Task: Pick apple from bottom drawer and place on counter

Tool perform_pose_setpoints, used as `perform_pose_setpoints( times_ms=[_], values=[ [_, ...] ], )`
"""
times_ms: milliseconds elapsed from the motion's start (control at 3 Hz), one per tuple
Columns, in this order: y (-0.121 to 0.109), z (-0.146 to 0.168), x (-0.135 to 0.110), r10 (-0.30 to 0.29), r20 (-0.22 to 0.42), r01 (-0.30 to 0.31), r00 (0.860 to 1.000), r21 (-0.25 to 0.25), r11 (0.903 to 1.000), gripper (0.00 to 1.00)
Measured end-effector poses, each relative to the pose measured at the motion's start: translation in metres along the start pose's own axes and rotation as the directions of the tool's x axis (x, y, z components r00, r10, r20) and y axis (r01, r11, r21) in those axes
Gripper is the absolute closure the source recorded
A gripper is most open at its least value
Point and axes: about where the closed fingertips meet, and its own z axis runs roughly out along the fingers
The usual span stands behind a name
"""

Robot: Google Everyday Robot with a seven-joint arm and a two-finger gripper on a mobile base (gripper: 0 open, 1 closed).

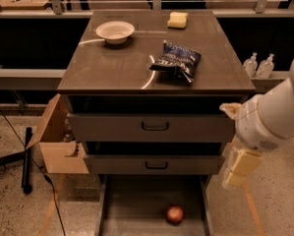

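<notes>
End effector [240, 167], wide open, hangs at four o'clock; lower it squarely over the small round red-orange apple [175, 213] at six.

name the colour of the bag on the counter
The bag is dark blue with white print, camera view; claw hangs right of drawers.

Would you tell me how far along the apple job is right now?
Done: the bottom drawer stands open. In hand: the gripper hangs right of the cabinet, apart from the apple lying on the drawer floor. Left: grasping it, lifting it and placing it on the counter.
</notes>
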Motion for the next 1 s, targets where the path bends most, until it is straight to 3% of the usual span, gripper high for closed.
perform_pose_setpoints(
  times_ms=[333,667,1000],
  values=[
    [0.022,0.069,0.011,0.045,0.053,-0.044,0.998,-0.02,0.9988,0.0],
    [0.028,0.132,0.023,0.095,0.047,-0.094,0.994,-0.014,0.9955,0.0],
    [0.017,0.148,0.026,0.121,0.014,-0.122,0.993,0.028,0.9922,0.0]
  ],
)
